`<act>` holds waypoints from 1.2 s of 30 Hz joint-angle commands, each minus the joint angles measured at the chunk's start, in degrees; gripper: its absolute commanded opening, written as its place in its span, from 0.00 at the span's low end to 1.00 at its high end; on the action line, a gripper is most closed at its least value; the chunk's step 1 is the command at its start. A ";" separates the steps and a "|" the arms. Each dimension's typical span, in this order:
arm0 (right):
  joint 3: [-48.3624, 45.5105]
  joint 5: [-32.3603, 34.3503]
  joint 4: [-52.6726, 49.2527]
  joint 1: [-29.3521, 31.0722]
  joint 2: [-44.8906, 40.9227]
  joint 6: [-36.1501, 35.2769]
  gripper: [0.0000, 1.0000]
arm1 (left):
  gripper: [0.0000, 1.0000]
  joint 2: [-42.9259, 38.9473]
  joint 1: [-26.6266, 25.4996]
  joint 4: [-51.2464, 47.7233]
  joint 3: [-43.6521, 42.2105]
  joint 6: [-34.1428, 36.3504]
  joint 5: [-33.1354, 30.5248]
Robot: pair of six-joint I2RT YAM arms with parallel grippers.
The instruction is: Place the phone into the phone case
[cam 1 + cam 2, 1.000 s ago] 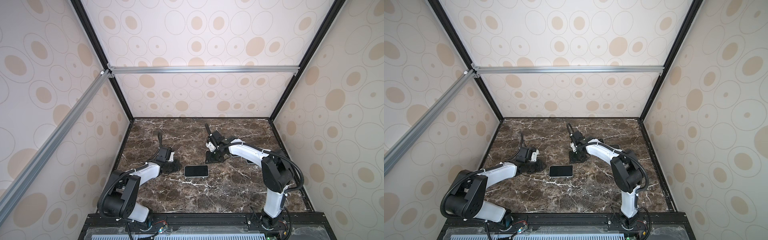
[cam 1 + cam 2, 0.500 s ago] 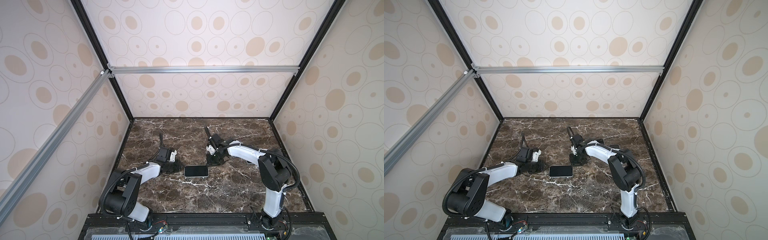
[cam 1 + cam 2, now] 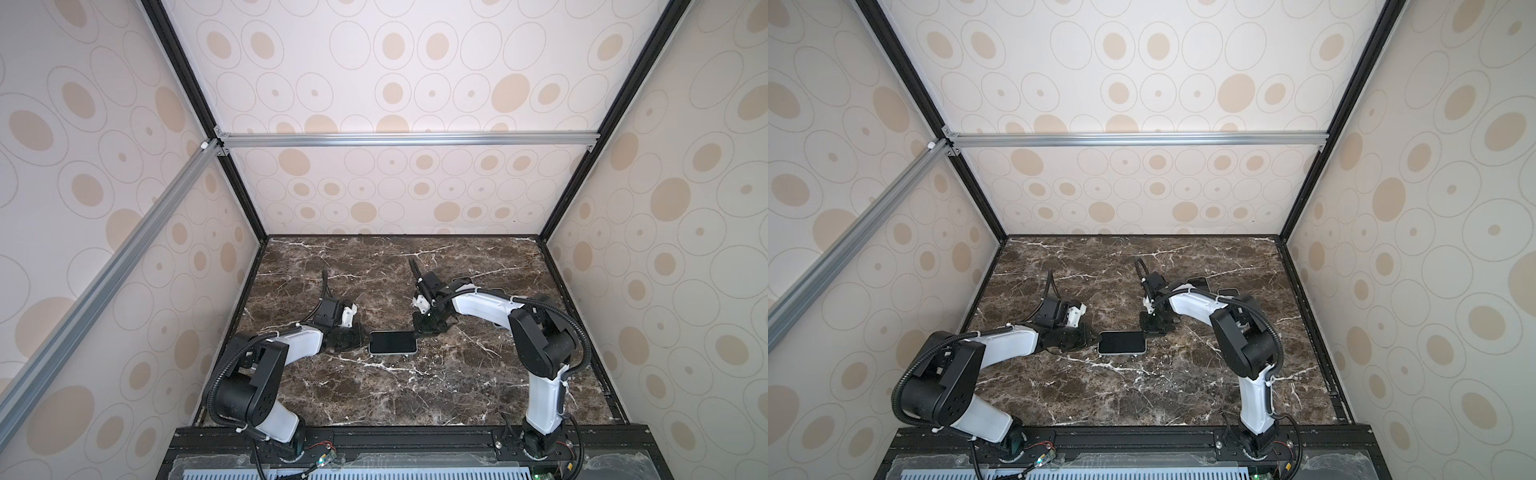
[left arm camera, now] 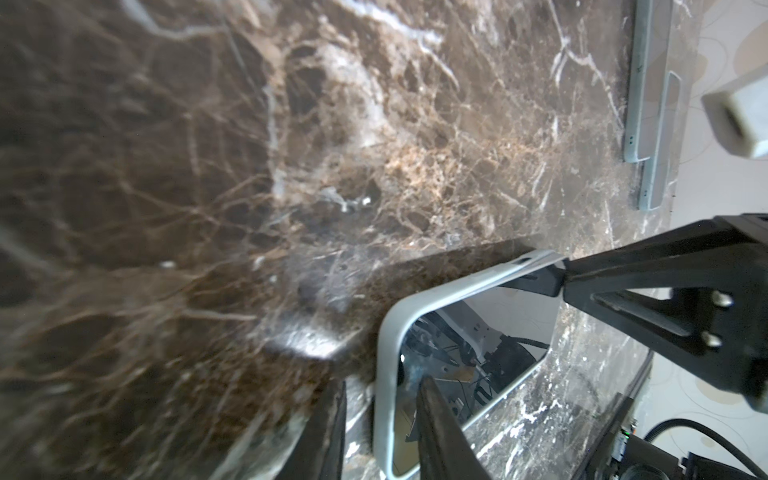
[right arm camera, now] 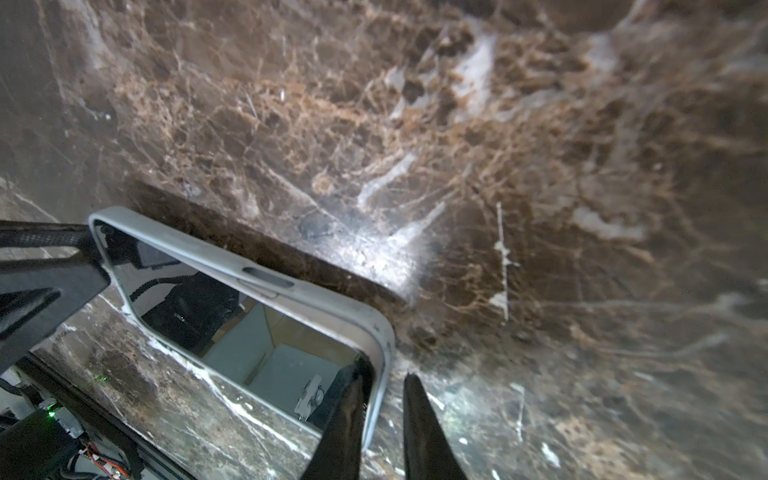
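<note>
The phone (image 3: pixel 392 341) (image 3: pixel 1122 341) lies flat in the middle of the marble table, dark screen up. A pale grey phone case (image 4: pixel 384 353) (image 5: pixel 291 286) rims it on every side that shows. My left gripper (image 3: pixel 365 338) (image 3: pixel 1095 338) (image 4: pixel 382 382) is at its left end. One finger is over the screen (image 4: pixel 498 324), the other just outside the rim with a small gap. My right gripper (image 3: pixel 420 331) (image 3: pixel 1149 331) (image 5: pixel 383 375) straddles the far right corner. Its inner finger (image 5: pixel 353 399) touches the rim and the outer one stands slightly off. Neither gripper lifts the phone.
Two more flat phone-like slabs (image 3: pixel 463 282) (image 3: pixel 494 291) lie at the back right behind my right arm, seen as grey edges (image 4: pixel 648 104) in the left wrist view. Patterned walls close in three sides. A black rail (image 3: pixel 395 436) runs along the front.
My right gripper has come down and forward to the phone's far right corner. Both grippers' jaws have narrowed. The left gripper has edged toward the phone's end. The phone has stayed put.
</note>
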 commanded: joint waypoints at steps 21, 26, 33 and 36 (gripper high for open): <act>-3.90 8.12 -2.32 1.53 11.13 -2.76 0.13 | 0.20 4.80 -1.78 -0.47 -0.15 2.90 -4.60; -5.09 8.70 -1.30 2.29 14.05 -2.36 0.12 | 0.20 5.00 -1.78 -0.39 -0.18 2.73 -4.59; -5.46 10.64 -0.57 3.33 15.69 -2.45 0.12 | 0.20 4.90 -1.78 -0.60 -0.59 2.66 -4.61; -4.18 14.31 -2.40 5.16 16.14 -3.86 0.12 | 0.20 4.72 -1.93 -0.56 -0.74 2.55 -4.56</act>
